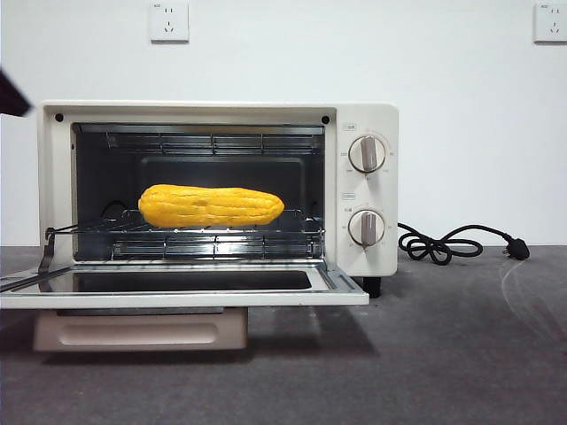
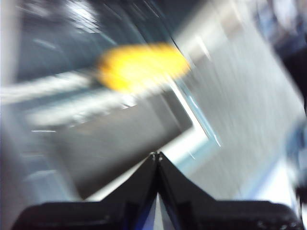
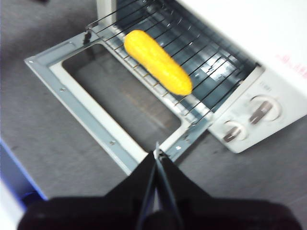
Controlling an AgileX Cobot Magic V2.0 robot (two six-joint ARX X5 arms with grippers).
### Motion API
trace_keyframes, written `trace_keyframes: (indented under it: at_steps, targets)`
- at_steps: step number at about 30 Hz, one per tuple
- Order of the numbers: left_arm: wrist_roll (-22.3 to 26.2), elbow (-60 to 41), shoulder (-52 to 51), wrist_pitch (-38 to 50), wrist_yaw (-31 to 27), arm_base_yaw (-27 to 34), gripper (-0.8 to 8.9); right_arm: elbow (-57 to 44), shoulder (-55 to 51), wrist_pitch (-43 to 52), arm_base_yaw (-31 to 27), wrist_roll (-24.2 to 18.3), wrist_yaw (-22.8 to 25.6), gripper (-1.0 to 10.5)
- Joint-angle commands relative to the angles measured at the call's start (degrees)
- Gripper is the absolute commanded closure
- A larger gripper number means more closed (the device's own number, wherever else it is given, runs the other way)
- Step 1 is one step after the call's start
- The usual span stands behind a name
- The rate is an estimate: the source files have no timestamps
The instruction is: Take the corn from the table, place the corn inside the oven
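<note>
Dark grey matte table (image 1: 461, 354) | cream-white boxy oven (image 1: 217, 190), door folded down | bright yellow-orange corn cob (image 1: 211, 205) lying on its wire rack (image 1: 292, 226) | left gripper (image 2: 157, 154) pinched together, empty | right gripper (image 3: 157, 152) likewise, above the door

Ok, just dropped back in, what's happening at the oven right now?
The bright yellow-orange toy corn cob lies on the wire rack inside the cream-white toaster oven, whose glass door hangs open and flat. Nothing is holding the corn. The left end effector and the right end effector are both shut and empty, above the open door. The left wrist view is motion-blurred. The door is not yet closed.
</note>
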Motion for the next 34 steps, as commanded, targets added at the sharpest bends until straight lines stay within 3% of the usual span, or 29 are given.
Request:
trace_keyframes:
  at_steps: [1,8,12,16,24,34]
  targets:
    - [-1.4,-0.5,0.6,0.3,0.7,5.3,8.22,0.2,0.0,0.3,-5.5,0.5,-8.6,9.6]
    - [1.0,-0.5,8.2,-1.0,-0.7,6.9,8.22,0.2,0.0,-0.1,-17.7,-1.2,-27.1,9.6]
    - [1.7,-0.5,14.5,-1.4,-5.3,7.2,8.22,0.2,0.1,-1.8,-22.5,-3.3,-34.4,9.6]
    - [2.0,-0.5,19.9,-1.2,-5.3,8.4,8.22,0.2,0.1,-4.8,-25.4,-5.9,-40.2,9.6]
    - [2.0,-0.5,26.5,-0.3,-8.3,10.1,8.22,0.2,0.1,-9.0,-27.8,-10.0,-43.4,9.6]
    - [1.6,-0.5,31.3,0.8,-10.3,8.6,8.22,0.2,0.1,-9.1,-27.8,-10.3,-43.4,9.6]
